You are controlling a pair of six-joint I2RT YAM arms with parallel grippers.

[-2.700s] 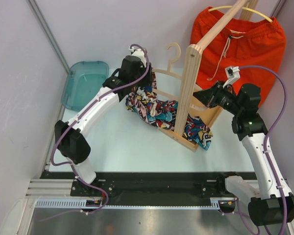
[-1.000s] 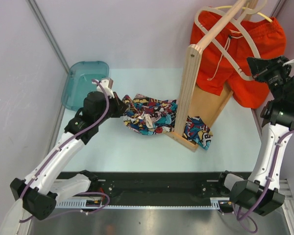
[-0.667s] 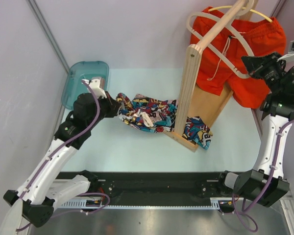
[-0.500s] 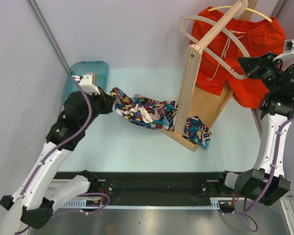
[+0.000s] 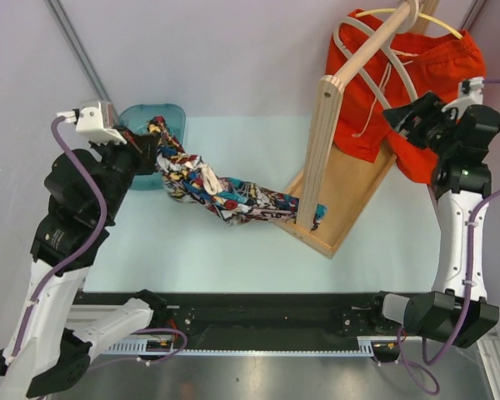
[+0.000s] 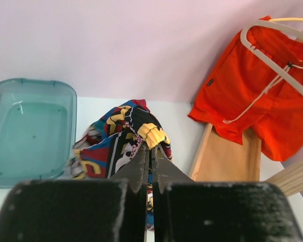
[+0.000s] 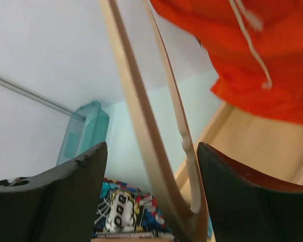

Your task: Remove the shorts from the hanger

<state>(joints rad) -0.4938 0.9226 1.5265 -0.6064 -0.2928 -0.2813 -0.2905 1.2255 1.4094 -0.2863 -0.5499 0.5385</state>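
Note:
The comic-print shorts stretch as a twisted rope from my left gripper down to the foot of the wooden rack. That gripper is shut on their top edge and is raised next to the teal bin. A bare cream hanger hangs on the rack's rail. My right gripper is open around the hanger's lower end, with its fingers apart on either side. The orange-red shorts hang on a yellow hanger at the back right.
A teal plastic bin sits at the back left, just behind the lifted fabric. The rack's wooden base lies slantwise on the pale table. Grey walls close in on the left and the back.
My left arm has risen and pulled the comic-print shorts up and left toward the bin, drawing them out long. My right gripper has opened and let go of the cream hanger.

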